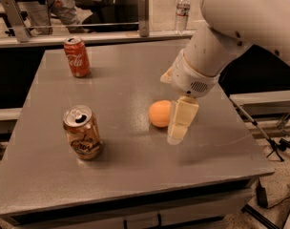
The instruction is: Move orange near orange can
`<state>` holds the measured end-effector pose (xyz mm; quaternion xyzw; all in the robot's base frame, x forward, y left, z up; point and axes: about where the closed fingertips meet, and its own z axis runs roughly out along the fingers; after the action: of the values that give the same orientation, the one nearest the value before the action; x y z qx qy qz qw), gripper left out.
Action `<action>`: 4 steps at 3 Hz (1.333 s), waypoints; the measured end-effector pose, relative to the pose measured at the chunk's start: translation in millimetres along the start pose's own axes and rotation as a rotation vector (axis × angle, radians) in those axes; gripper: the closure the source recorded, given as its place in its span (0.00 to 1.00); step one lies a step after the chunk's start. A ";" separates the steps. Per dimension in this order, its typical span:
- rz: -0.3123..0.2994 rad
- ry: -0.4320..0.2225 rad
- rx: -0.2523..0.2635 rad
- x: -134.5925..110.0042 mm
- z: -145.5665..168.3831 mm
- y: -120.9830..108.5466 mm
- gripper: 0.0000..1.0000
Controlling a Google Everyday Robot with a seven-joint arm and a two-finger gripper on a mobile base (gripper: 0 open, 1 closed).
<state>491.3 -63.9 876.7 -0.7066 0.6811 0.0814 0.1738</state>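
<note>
The orange (159,113) lies on the grey table (135,175), right of centre. The orange can (82,132), orange-brown with dark script and a silver top, stands upright at the front left, well apart from the orange. My gripper (179,127) hangs from the white arm (231,27) and points down at the table, right against the orange's right side, covering its right edge. I cannot see whether it touches or holds the orange.
A red Coca-Cola can (77,57) stands upright at the back left of the table. A clear water bottle (182,11) stands on the ledge behind the table. Chairs and a rail are behind; a tripod leg is on the floor at the right.
</note>
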 end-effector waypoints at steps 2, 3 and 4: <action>-0.016 0.011 -0.027 2.8 22.0 -2.5 0.00; -0.022 0.013 -0.041 4.0 25.7 -2.3 0.18; -0.031 0.021 -0.047 2.9 26.8 -2.9 0.42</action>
<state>497.6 -57.1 851.2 -0.7218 0.6697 0.0875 0.1512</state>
